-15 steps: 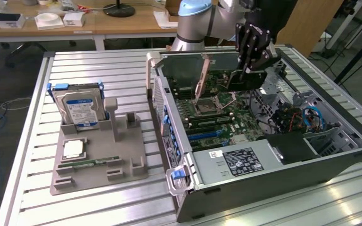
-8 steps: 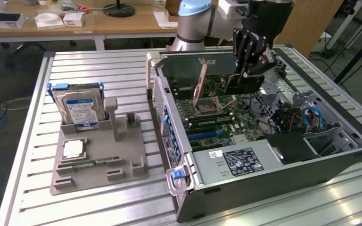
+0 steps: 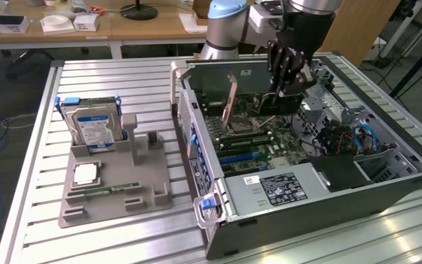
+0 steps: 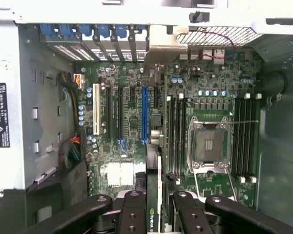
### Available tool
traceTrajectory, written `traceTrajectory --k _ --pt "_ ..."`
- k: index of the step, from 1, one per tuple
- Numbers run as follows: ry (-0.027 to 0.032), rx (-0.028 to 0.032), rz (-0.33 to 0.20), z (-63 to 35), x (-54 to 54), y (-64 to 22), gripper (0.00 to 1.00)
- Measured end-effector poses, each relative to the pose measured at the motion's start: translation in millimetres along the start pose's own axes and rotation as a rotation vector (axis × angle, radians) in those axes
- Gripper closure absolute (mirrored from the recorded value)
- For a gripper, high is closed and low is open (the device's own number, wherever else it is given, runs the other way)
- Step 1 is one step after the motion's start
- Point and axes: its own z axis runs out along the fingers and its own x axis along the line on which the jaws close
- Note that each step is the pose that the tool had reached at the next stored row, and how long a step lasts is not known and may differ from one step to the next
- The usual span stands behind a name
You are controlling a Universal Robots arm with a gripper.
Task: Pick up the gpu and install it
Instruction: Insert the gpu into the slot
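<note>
The jaws pinch the gpu (image 4: 154,218) on edge inside the open computer case (image 3: 328,209) on the table (image 3: 101,77). The card hangs above the motherboard (image 4: 127,122) and appears not yet seated. Align its lower edge with the long blue slot (image 4: 144,114) — the card's line runs just beside it. Bring the pale bracket (image 4: 161,45) square to the rear wall. Keep the card upright and lower it straight — any tilt would likely jam the connector.
</note>
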Motion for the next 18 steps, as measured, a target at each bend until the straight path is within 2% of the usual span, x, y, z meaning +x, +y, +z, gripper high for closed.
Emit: traceTrajectory --k 18 --pt "0.0 -0.0001 0.0 32.7 1.2 4.1 0.74"
